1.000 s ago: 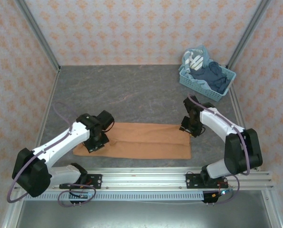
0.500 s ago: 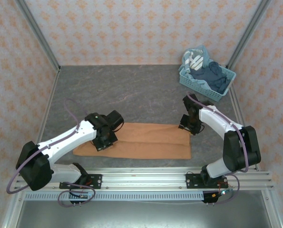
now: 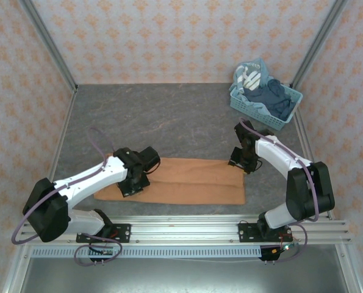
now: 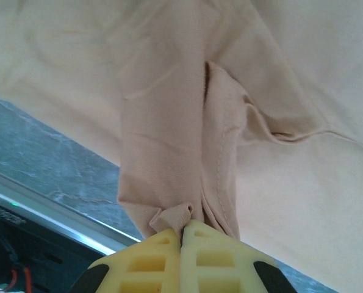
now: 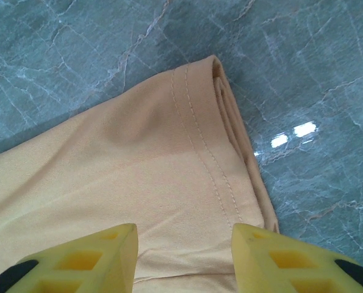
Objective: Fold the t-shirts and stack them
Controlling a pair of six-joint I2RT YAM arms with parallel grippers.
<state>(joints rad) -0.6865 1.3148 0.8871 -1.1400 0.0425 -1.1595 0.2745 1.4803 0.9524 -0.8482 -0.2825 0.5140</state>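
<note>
Top external view | grey marbled surface (image 3: 169,116) carries orange-brown t-shirt (image 3: 193,183), a folded band near the front edge | light blue basket (image 3: 257,111) of clothes far right | left hand (image 4: 182,229) clamped on bunched shirt fabric | right hand (image 5: 184,244) spread apart over hemmed corner

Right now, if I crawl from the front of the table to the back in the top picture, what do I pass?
rail → t-shirt → basket → wall
</note>
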